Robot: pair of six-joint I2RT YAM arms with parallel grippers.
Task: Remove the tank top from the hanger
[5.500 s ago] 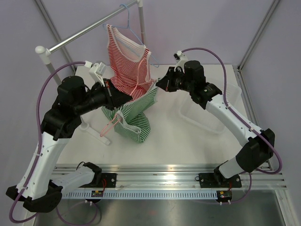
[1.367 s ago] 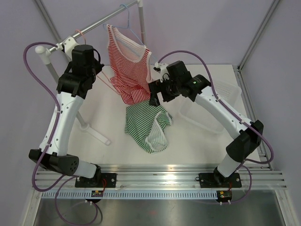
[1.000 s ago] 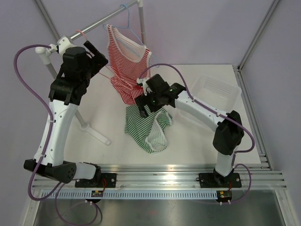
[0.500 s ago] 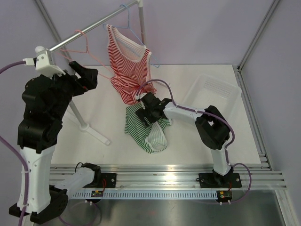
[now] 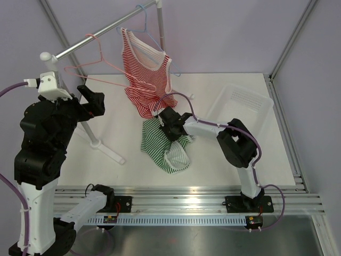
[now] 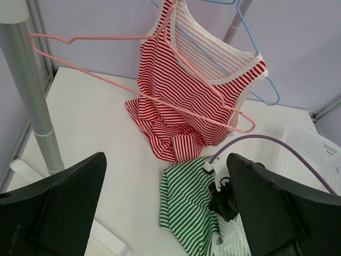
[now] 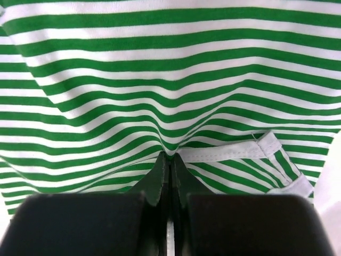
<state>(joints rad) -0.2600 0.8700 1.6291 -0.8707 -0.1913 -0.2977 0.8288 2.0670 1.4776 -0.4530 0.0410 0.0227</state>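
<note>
A green-and-white striped tank top (image 5: 160, 146) lies crumpled on the white table, off any hanger. My right gripper (image 5: 169, 124) is pressed down on its middle. In the right wrist view this gripper (image 7: 170, 157) is shut, pinching a fold of the green fabric (image 7: 160, 64). A bare pink hanger (image 6: 106, 37) hangs from the rail (image 5: 106, 32). A red-striped tank top (image 5: 146, 69) hangs on a blue hanger (image 5: 144, 16), its hem on the table. My left gripper (image 5: 89, 97) is raised at the left, open and empty, looking down on both tops.
A clear plastic basket (image 5: 250, 101) sits at the back right of the table. The rack's grey post (image 6: 32, 101) and its white foot (image 5: 104, 146) stand at the left. A purple cable loops over the right arm beside the red top.
My right gripper dropped onto the green top and shut on a fold of it. My left arm pulled back to the left and upward, jaws open, with the pink hanger left on the rail.
</note>
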